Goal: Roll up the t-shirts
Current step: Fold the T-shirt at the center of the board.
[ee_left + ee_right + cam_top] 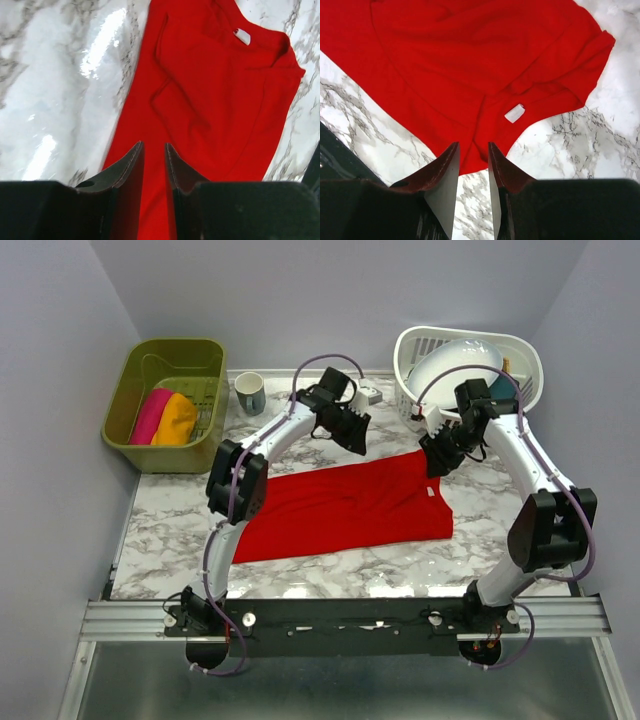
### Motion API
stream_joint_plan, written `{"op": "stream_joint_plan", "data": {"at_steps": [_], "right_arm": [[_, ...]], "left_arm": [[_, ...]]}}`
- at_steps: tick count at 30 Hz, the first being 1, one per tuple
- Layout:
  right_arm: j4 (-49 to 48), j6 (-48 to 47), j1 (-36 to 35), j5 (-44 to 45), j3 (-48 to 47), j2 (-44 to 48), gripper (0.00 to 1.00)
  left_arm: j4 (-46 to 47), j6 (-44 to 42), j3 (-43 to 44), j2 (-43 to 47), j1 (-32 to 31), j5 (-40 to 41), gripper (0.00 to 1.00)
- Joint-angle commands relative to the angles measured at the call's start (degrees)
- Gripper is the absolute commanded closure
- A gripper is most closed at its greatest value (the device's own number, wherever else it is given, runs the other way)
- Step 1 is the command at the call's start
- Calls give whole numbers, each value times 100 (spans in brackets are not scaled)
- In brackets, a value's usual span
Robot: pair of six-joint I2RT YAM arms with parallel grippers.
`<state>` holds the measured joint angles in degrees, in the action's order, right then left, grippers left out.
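Observation:
A large red t-shirt [340,508] lies spread flat on the marble table, its small white label [431,492] at the right end. It fills part of the left wrist view [215,110] and the right wrist view [470,60]. My left gripper [348,435] hovers above the shirt's far edge, jaws slightly apart and empty [154,145]. My right gripper [438,462] hovers above the collar end, jaws slightly apart and empty [473,145]. A magenta t-shirt [150,415] and an orange t-shirt [176,421] lie rolled in a green bin.
The green bin [205,425] stands at the back left. A mug [249,393] stands beside it. A white basket [525,355] holding a white plate [455,365] stands at the back right. A small grey object [371,393] lies at the back middle.

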<state>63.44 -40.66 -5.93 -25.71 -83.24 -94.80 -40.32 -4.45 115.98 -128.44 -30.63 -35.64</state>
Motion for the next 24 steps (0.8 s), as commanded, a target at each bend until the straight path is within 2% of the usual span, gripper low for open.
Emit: {"op": "stream_joint_plan", "data": {"at_steps": [1,6,17,18,19,21,22,24], "right_arm": [[-200,217,-13,102,361,436,63],[-201,138,-13,190,555,472,63],[-174,103,-4,198,537,278,63],[-183,111,-13,190,537,261,63],[-183,120,-13,198,537,243,63],[-183,129,-13,198,546,243,63],[-192,129,-13,198,546,234,63],[-200,129,-13,216,546,226,63]], "left_arm": [[446,752,82,-506,-197,-347,68],[551,954,91,-875,-443,-347,66],[779,1288,267,-1332,-567,-435,66],[797,1306,284,-1341,-567,-418,68],[797,1315,276,-1350,-567,-426,75],[797,1315,293,-1333,-558,-339,82],[780,1315,293,-1315,-558,-304,91],[745,1262,302,-1192,-532,-155,100]]}}
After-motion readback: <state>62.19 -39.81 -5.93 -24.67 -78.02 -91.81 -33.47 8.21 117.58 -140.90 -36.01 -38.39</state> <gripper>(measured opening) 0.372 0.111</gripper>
